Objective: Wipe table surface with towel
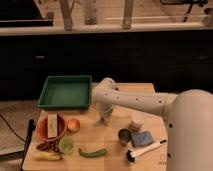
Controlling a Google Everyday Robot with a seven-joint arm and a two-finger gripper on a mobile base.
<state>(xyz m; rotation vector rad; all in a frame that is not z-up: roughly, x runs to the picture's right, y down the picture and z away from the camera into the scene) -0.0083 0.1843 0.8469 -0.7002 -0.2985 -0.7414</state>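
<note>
The light tan wooden table surface (107,142) fills the lower middle of the camera view. My white arm reaches in from the right, and the gripper (103,118) points down at the tabletop just in front of the green tray. The gripper's own grey fingers show at its tip against the wood. No towel is seen at the gripper.
A green tray (66,92) sits at the back left. An orange bowl (51,128), an apple (73,125), a lime (66,145), a green pepper (92,152) and a banana (47,156) lie front left. A white lump (136,120), metal cup (124,136), blue pad (142,138) and brush (145,150) lie right.
</note>
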